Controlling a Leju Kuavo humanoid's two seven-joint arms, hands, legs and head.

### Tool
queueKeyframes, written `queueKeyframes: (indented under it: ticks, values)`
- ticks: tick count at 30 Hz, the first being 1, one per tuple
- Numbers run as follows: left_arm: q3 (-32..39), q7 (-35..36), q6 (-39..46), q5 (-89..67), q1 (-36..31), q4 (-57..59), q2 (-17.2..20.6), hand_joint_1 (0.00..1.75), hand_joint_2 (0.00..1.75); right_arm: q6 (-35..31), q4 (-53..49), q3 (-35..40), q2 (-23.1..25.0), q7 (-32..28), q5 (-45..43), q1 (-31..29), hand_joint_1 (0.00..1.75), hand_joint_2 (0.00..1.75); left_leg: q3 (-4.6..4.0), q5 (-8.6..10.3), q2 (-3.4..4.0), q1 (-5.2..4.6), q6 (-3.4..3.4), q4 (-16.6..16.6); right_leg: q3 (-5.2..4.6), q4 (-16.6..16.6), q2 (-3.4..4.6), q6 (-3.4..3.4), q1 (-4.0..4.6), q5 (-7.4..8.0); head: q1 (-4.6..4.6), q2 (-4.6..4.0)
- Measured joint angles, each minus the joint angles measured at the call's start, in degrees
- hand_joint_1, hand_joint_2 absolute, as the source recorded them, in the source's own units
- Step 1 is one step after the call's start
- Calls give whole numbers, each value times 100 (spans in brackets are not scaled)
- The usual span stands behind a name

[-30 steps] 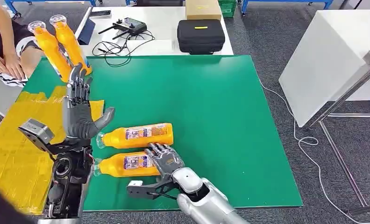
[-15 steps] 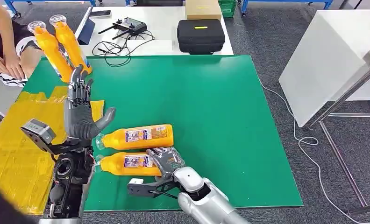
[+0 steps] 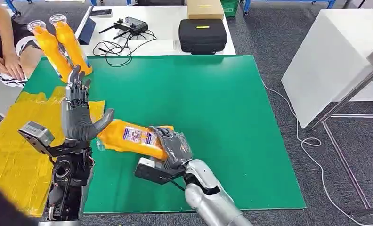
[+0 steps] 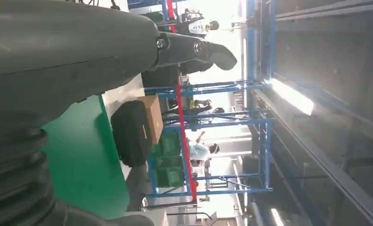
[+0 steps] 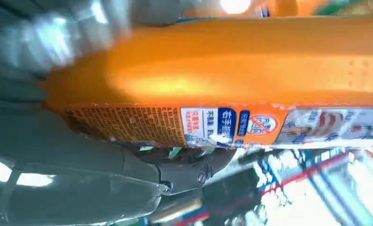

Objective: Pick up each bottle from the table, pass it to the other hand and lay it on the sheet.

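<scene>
My right hand (image 3: 173, 148) grips an orange bottle (image 3: 130, 136) by its base end and holds it tilted above the green mat (image 3: 213, 103), cap end toward my left hand. In the right wrist view the bottle (image 5: 231, 70) and its label lie close against my right hand (image 5: 81, 165). My left hand (image 3: 78, 117) stands raised and open, fingers up, thumb out, just beside the cap end. A second bottle (image 3: 168, 128) lies behind the held one, mostly hidden. Two more orange bottles (image 3: 57, 44) stand at the mat's far left corner. The yellow sheet (image 3: 15, 155) lies to the left.
A person sits at the far left with hands (image 3: 3, 63) resting near the mat's corner. Behind the mat, a white table holds a black case (image 3: 202, 35), a cardboard box (image 3: 205, 8), a controller (image 3: 130, 24) and cables. A white table (image 3: 335, 56) stands to the right.
My right hand has closed on the nearer lying bottle and lifted it off the mat, tilting its cap end toward my left hand. The left hand has stayed about where it was.
</scene>
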Motion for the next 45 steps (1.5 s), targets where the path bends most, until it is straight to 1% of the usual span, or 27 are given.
queueKeyframes:
  ticks: [5,14,20,22,25,28,30,32,34,36,40,45]
  values:
    - [-17,-7,-2,-4,0,-118,-57,0,175,-149,-206,-278,-2,-166,-344,96,175,175,-3,0,0,-1,0,0,-2,-1,0,0,0,0,2,0]
    - [-85,118,-50,-20,3,-236,-120,0,175,-227,-390,-643,-7,-68,-781,120,175,175,-2,0,1,-1,0,0,-4,-1,0,0,0,0,0,0]
    - [-125,120,-50,-20,2,-236,-120,0,175,-223,-460,-792,-22,-66,-835,132,175,175,-3,0,2,-1,0,0,-6,-1,0,0,0,0,0,0]
    - [-127,120,-50,-20,1,-236,-120,0,175,-238,-497,-842,-20,-68,-1000,156,175,175,-3,0,1,-1,0,0,-6,-1,0,0,0,0,-2,0]
    - [-131,127,-39,-17,2,-236,-120,0,175,-493,-670,-1096,-15,-346,-1630,232,175,175,-7,0,-3,-1,0,0,-7,-1,-1,0,0,0,-2,0]
    - [-186,223,-109,4,0,-225,-120,0,175,-1054,-982,-1428,-11,-947,-2261,320,175,175,-6,0,-2,-4,0,0,-7,-1,-1,0,-1,0,0,0]
    - [-293,381,-203,53,-32,-153,-120,0,175,-1332,-1242,-1522,-11,-1316,-2392,395,175,175,-6,0,-1,-6,1,1,-8,-2,0,0,-1,0,0,0]
    - [-385,768,-407,313,-154,68,-146,0,175,-1489,-1472,-1535,0,-1548,-2374,457,175,175,-6,-1,-1,-6,1,1,-8,-3,0,0,-1,0,-2,0]
    - [-455,1172,-689,779,-300,370,-179,0,175,-1618,-1559,-1489,28,-1655,-2326,466,175,175,-6,-1,-1,-6,1,1,-8,-3,0,0,-1,0,0,0]
    - [-516,1336,-1012,1301,-433,687,-205,0,175,-1742,-1596,-1412,55,-1764,-2306,467,175,175,-5,0,1,-4,1,1,-8,-2,1,0,-1,1,0,0]
    - [-603,1486,-1202,1734,-636,1144,-236,0,175,-1847,-1605,-1242,83,-1834,-2193,466,175,175,-4,0,0,-1,0,1,-8,0,1,0,0,1,-2,0]
    - [-704,1587,-1298,1974,-724,1417,-247,0,175,-1908,-1605,-1078,81,-1803,-2011,464,175,175,-6,0,0,0,0,1,-9,1,0,0,0,0,0,0]
